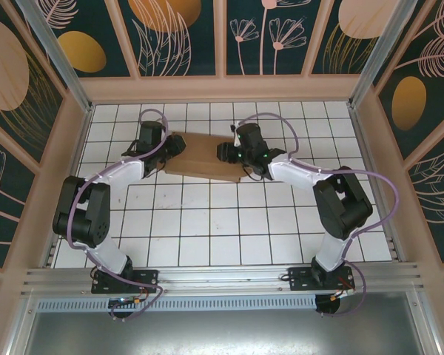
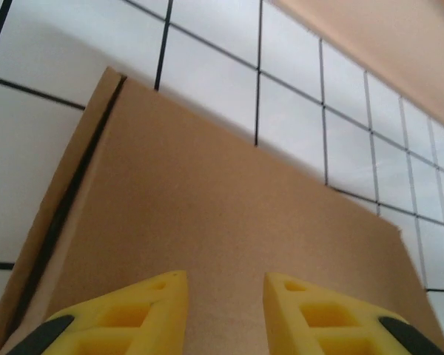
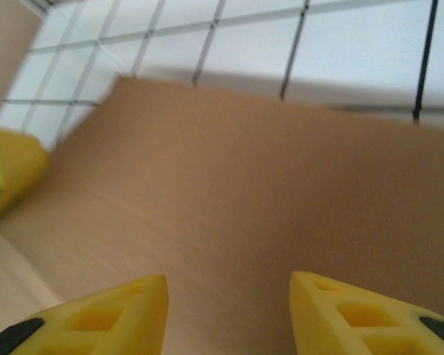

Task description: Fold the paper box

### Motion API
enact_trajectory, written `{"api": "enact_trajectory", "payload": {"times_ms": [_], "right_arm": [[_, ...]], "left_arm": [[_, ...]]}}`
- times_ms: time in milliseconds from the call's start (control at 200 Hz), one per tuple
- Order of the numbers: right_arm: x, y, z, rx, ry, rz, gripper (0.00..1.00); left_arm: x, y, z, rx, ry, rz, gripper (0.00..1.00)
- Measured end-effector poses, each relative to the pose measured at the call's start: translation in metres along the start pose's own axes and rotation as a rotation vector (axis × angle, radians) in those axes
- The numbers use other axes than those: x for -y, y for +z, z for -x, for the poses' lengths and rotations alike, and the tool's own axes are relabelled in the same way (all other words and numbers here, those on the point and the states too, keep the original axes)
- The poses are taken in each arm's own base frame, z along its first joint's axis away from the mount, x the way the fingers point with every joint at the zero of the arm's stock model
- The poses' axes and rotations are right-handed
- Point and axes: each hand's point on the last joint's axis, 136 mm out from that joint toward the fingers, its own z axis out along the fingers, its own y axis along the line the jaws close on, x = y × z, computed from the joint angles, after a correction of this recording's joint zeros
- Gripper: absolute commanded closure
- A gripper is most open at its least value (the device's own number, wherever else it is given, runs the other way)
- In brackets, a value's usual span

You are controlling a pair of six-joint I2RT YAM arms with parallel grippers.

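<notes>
The paper box (image 1: 200,155) is plain brown cardboard, lying flat and shallow on the white tiled table toward the back. My left gripper (image 1: 165,148) is at its left end and my right gripper (image 1: 229,153) at its right end. In the left wrist view the yellow fingers of the left gripper (image 2: 226,277) stand open just over the box's flat top panel (image 2: 229,200); a dark seam (image 2: 66,214) runs along its left edge. The right gripper (image 3: 229,279) is likewise open over the brown panel (image 3: 229,170). A yellow finger of the left gripper (image 3: 7,174) shows at the far edge.
White tiles with black grout (image 1: 222,222) cover the table between the box and the arm bases. Wooden frame walls (image 1: 222,89) close the back and both sides. The box lies about one tile from the back wall.
</notes>
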Motion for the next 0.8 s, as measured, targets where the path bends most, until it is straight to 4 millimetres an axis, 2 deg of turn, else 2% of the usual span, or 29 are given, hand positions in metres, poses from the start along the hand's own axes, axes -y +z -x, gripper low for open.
{"api": "enact_trajectory", "payload": {"times_ms": [120,260,335,500,596,701,801], "right_arm": [[0.011,0.005,-0.020,-0.034,0.009,-0.024,0.49],[0.013,0.003,-0.015,-0.006,0.004,-0.043,0.45],[0.016,-0.004,-0.010,0.016,0.008,-0.056,0.44],[0.029,-0.019,0.009,0.064,0.059,-0.070,0.41],[0.040,-0.023,0.010,0.069,0.091,-0.088,0.40],[0.048,-0.023,-0.001,0.047,0.107,-0.096,0.40],[0.054,-0.023,-0.008,0.021,0.129,-0.087,0.40]], "left_arm": [[0.000,0.001,-0.004,-0.002,-0.026,-0.018,0.66],[0.001,-0.001,0.003,0.018,-0.011,-0.001,0.55],[-0.002,-0.007,0.013,0.047,0.015,0.044,0.50],[-0.017,-0.021,0.052,0.139,0.045,0.127,0.47],[-0.029,-0.024,0.062,0.152,0.030,0.151,0.45],[-0.041,-0.016,0.057,0.114,0.008,0.147,0.45],[-0.051,0.004,0.035,0.026,-0.005,0.138,0.45]]}}
